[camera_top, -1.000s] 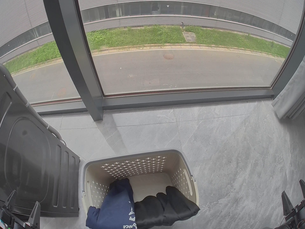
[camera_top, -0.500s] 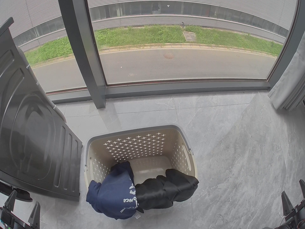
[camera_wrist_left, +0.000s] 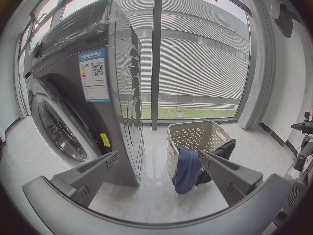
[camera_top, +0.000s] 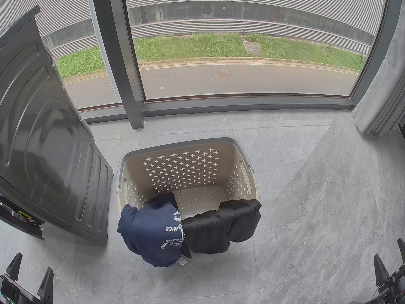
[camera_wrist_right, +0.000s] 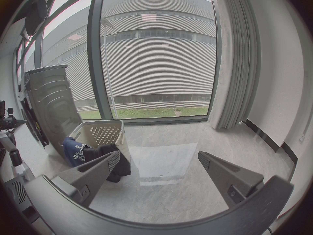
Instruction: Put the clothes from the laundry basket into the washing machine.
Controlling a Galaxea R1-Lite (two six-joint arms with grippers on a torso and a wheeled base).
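My left gripper (camera_top: 33, 263) and right gripper (camera_top: 388, 250) hang spread and empty; the blue top (camera_top: 154, 233) and black garment (camera_top: 219, 229) drape over the basket (camera_top: 185, 145) rim, likely soft and light, best pinched at a bunched fold

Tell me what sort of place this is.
Probably a home laundry corner by a tall window: a dark grey front-loading washing machine, a beige perforated plastic laundry basket with a navy garment and a black garment over its rim.
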